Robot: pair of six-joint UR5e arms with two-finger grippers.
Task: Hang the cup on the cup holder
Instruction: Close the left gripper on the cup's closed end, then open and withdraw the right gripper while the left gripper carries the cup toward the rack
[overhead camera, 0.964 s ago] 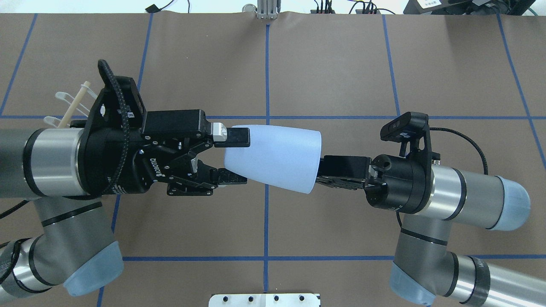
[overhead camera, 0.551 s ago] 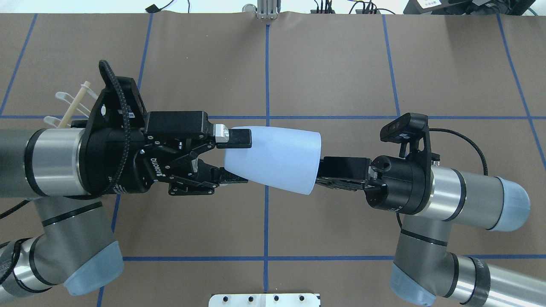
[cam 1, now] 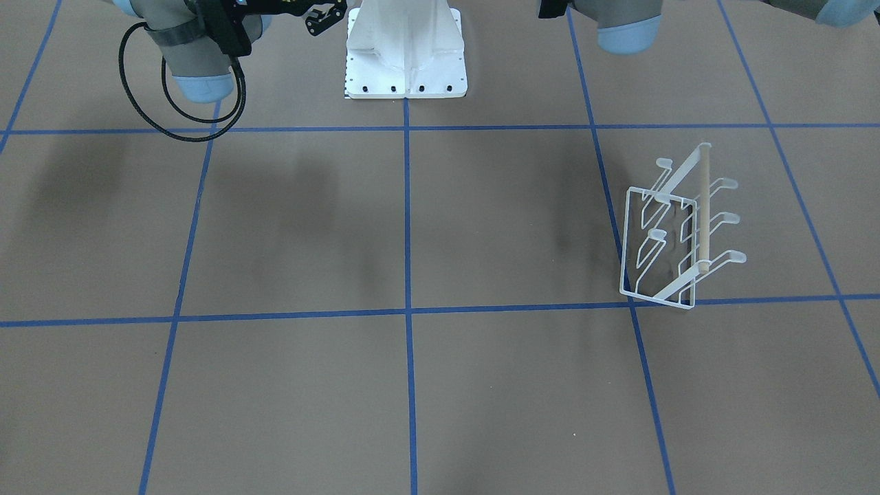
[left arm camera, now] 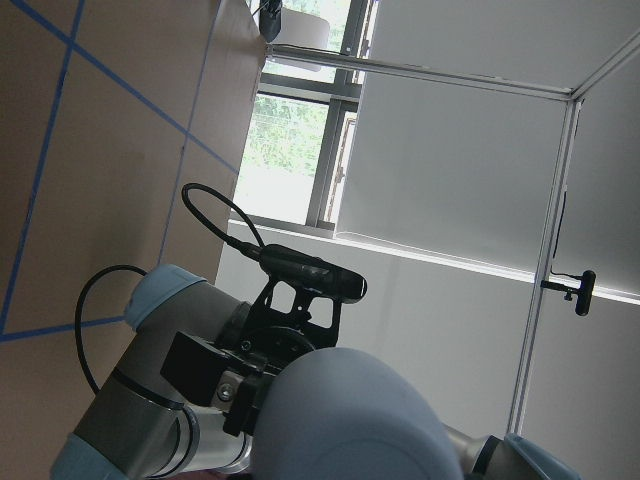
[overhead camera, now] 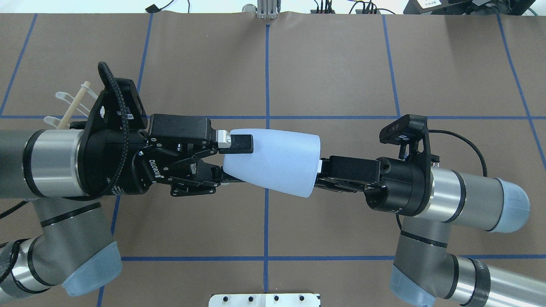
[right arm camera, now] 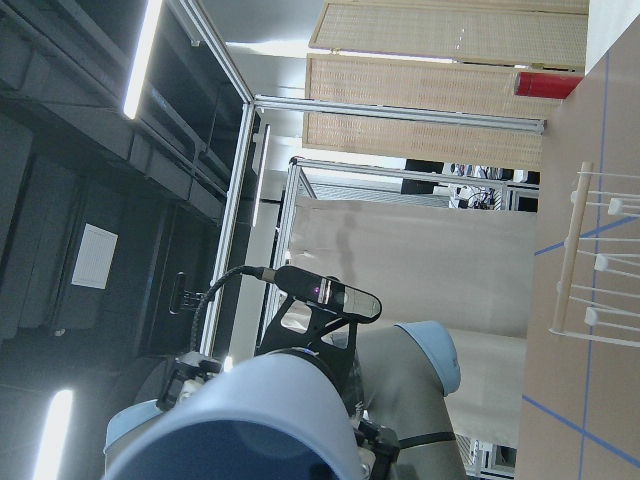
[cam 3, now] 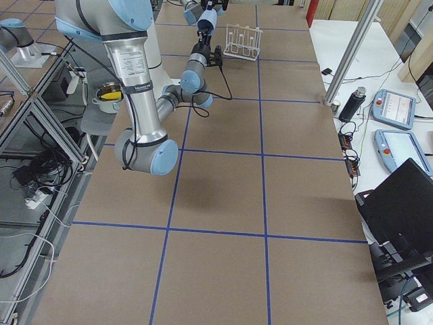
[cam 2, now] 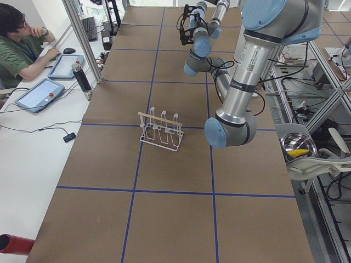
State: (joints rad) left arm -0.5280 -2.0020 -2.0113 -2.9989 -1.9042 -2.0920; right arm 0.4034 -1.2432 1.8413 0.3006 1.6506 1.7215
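Our left gripper (overhead camera: 233, 161) has pinched shut on the narrow base of the cup (overhead camera: 277, 162); we cannot tell if the right gripper (overhead camera: 322, 172) at the rim grips. Handover looks nearly complete.

Cup holder (cam 2: 160, 130) on brown table (cam 2: 170, 219)

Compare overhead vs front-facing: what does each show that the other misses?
Overhead only: the cup in mid-air, left pincer at its narrow end, right pincer at its rim. Front-facing only: the whole cup holder standing on the table, prongs bare. Both: white base plate, blue tape grid; overhead catches just part of the holder's rod and a few prongs.
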